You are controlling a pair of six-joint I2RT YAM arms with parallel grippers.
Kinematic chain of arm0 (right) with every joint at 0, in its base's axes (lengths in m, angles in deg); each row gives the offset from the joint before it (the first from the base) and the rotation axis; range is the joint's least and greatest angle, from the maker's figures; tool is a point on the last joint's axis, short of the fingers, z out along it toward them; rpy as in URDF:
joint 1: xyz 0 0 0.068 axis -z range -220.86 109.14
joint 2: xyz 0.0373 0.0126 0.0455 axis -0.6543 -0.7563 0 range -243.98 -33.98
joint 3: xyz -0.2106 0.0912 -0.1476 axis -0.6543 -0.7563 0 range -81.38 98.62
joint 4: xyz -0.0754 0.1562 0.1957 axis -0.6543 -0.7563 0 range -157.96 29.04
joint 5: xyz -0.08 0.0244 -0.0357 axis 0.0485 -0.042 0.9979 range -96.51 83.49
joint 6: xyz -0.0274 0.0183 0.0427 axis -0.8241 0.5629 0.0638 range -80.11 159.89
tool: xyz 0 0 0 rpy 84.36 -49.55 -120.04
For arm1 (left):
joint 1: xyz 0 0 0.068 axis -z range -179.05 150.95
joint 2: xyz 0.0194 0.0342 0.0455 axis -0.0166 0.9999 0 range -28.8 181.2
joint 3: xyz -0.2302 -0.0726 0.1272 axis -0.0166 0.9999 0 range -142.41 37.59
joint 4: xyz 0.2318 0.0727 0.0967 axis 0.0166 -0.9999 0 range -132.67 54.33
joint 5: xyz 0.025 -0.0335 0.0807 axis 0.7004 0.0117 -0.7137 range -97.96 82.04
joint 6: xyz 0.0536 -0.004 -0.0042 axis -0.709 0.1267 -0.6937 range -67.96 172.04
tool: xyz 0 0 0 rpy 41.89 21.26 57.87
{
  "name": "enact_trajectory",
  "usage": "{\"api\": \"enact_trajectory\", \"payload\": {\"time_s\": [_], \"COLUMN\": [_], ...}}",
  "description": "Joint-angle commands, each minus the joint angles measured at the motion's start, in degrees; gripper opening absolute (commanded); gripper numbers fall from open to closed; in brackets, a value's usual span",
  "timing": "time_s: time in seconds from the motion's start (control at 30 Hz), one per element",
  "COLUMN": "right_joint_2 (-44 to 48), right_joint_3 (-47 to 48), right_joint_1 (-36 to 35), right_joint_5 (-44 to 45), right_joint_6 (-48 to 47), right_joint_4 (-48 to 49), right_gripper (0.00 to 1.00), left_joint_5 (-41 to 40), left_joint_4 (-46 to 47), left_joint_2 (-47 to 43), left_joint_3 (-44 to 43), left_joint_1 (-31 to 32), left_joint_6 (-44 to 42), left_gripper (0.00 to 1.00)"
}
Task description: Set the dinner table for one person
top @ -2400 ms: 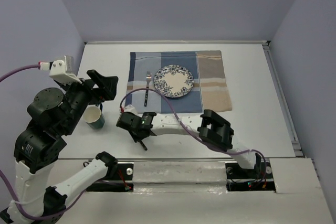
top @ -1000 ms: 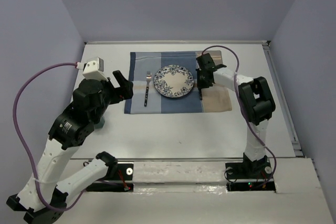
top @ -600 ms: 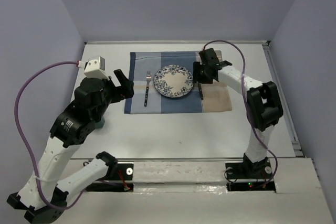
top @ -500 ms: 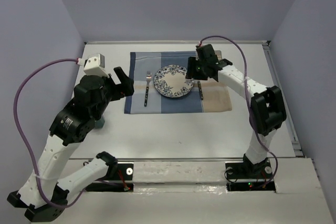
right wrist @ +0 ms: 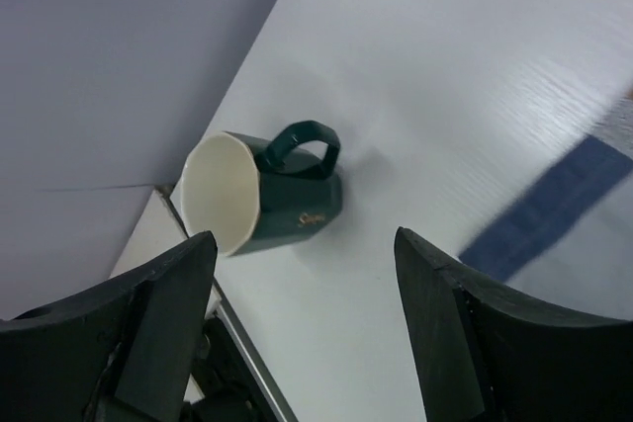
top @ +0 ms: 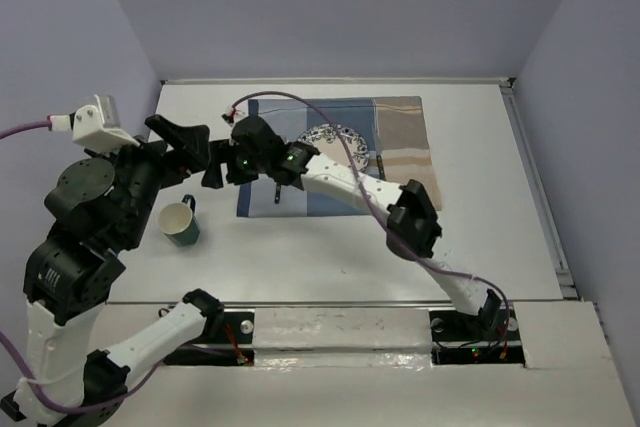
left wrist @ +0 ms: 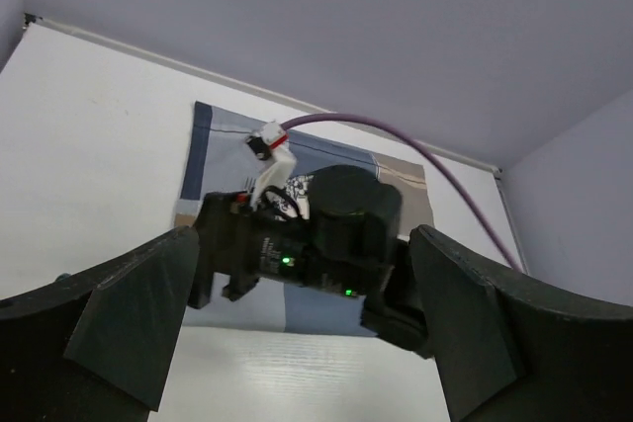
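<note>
The dinner table carries a blue-and-tan placemat with a patterned plate on it. A knife lies just right of the plate. My right arm covers most of the fork. A green mug with a cream inside stands left of the placemat. It also shows in the right wrist view as the mug. My right gripper hangs open and empty over the placemat's left edge, and the right gripper faces the mug. My left gripper is open, empty and raised beside it. The left gripper frames the right wrist.
My right arm stretches across the placemat from its elbow, passing over the plate's near side. A metal rail runs along the table's right edge. Walls close in the far side and both flanks.
My right gripper opened beside the plate, leaving the knife on the placemat. It then swung left across the plate to the placemat's left edge. My left arm pulled back, uncovering the mug.
</note>
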Motion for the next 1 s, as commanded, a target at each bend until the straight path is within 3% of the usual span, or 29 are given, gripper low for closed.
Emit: {"api": "enact_trajectory", "payload": {"time_s": [0.0, 0.13, 0.57, 0.63, 0.77, 0.8, 0.93, 0.97], "right_joint_2": [-9.5, -16.7, -23.7, -23.7, -21.1, -19.9, -13.8, -11.3], "right_joint_3": [14.2, 22.3, 23.3, 21.7, 17.6, 14.8, 11.4, 11.1], "right_joint_1": [-2.7, -4.8, -9.4, -10.0, -11.1, -11.1, -11.1, -11.1], "right_joint_5": [0.8, 2.0, 4.9, 4.9, 6.6, 8.1, 12.9, 14.4], "right_joint_6": [5.9, 9.3, 11.3, 11.2, 10.2, 9.6, 8.0, 7.3], "right_joint_4": [1.3, 2.6, 4.9, 4.7, 4.1, 4.2, 4.6, 4.9], "right_gripper": [0.80, 0.82, 0.83, 0.76, 0.45, 0.29, 0.00, 0.00], "left_joint_5": [-2.2, -1.6, 1.0, 1.0, 0.7, 0.7, 0.9, 1.0], "left_joint_4": [-4.1, -5.7, -7.2, -7.2, -7.1, -7.0, -6.5, -6.3], "left_joint_2": [-2.2, -4.6, -8.5, -8.7, -9.3, -9.3, -8.9, -8.7], "left_joint_3": [-0.8, 0.8, 3.4, 3.4, 3.3, 3.4, 3.6, 3.2], "left_joint_1": [0.0, 0.0, 0.1, 0.0, 0.0, 0.0, 0.0, 0.0], "left_joint_6": [-0.4, -0.4, -2.0, -2.0, -2.1, -2.1, -1.6, -1.4], "left_gripper": [0.99, 0.99, 0.99, 0.99, 0.99, 0.99, 0.99, 0.99]}}
